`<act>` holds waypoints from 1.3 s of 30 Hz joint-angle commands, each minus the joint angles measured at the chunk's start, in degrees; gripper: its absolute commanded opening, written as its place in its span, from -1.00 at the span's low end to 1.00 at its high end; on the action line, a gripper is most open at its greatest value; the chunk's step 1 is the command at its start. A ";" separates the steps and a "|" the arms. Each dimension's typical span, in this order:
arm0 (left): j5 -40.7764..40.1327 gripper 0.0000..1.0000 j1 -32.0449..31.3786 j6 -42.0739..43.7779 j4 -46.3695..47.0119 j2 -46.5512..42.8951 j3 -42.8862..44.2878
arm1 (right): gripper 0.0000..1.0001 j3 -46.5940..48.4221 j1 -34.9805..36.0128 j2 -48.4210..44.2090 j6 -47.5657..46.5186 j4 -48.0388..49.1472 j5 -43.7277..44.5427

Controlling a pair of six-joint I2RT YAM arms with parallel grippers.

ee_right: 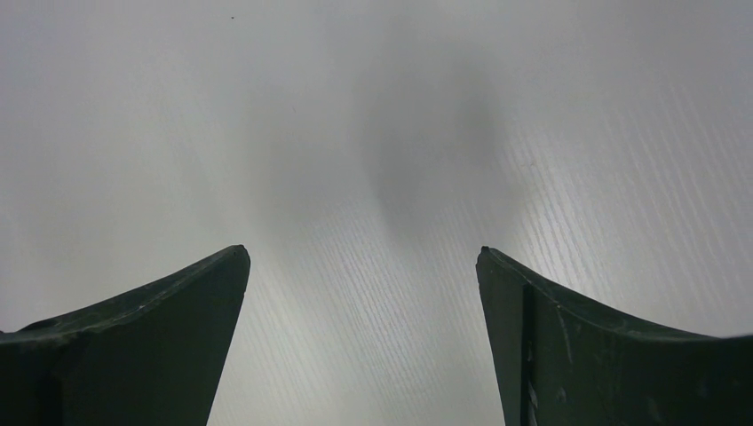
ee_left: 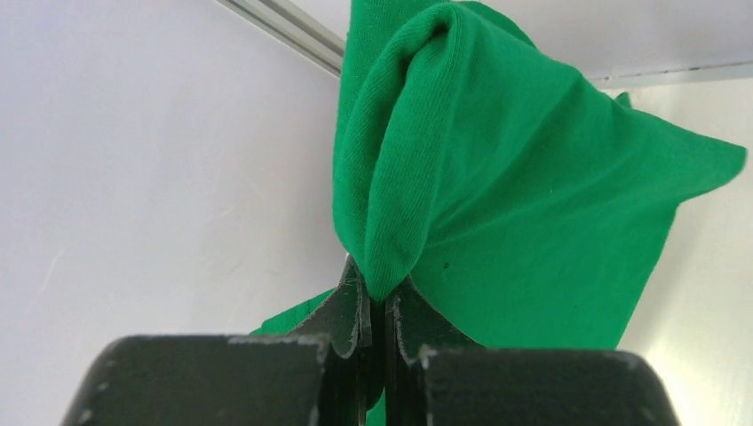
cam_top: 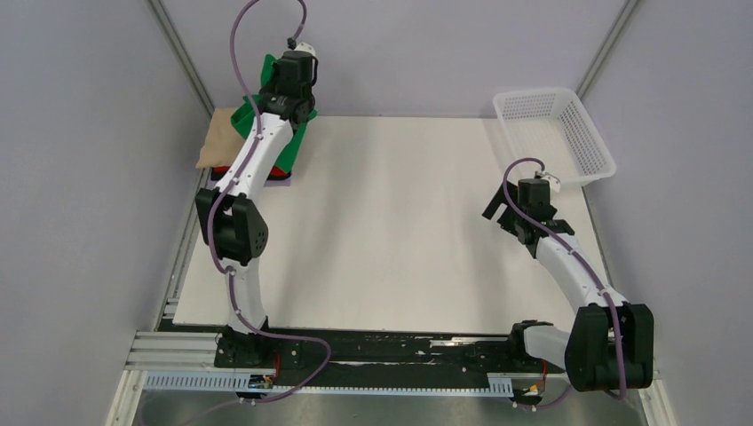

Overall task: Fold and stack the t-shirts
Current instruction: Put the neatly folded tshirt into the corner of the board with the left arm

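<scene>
Tightly, left claw pinches green t-shirt — right claw gapes wide

Plain bright green t-shirt, tan t-shirt, white mesh basket

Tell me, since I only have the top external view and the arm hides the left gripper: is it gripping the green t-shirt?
Observer: Yes. The left gripper is shut on a bunched fold of the green t-shirt.
Operator: And the right gripper, anything in it?
Observer: Nothing. The right gripper is open, its fingers wide apart over the bare table.
</scene>
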 commanded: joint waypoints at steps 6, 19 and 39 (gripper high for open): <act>1.38 -1.00 6.32 -3.60 2.01 8.76 9.17 | 1.00 4.17 -0.31 1.72 -1.19 -1.23 0.96; 3.58 -1.00 14.76 -8.35 3.85 15.06 9.85 | 1.00 6.69 -0.41 3.29 -1.48 -2.46 -0.56; 4.90 -1.00 23.53 -25.16 -4.11 22.27 15.27 | 1.00 9.20 -0.39 5.76 -0.23 -3.49 -2.31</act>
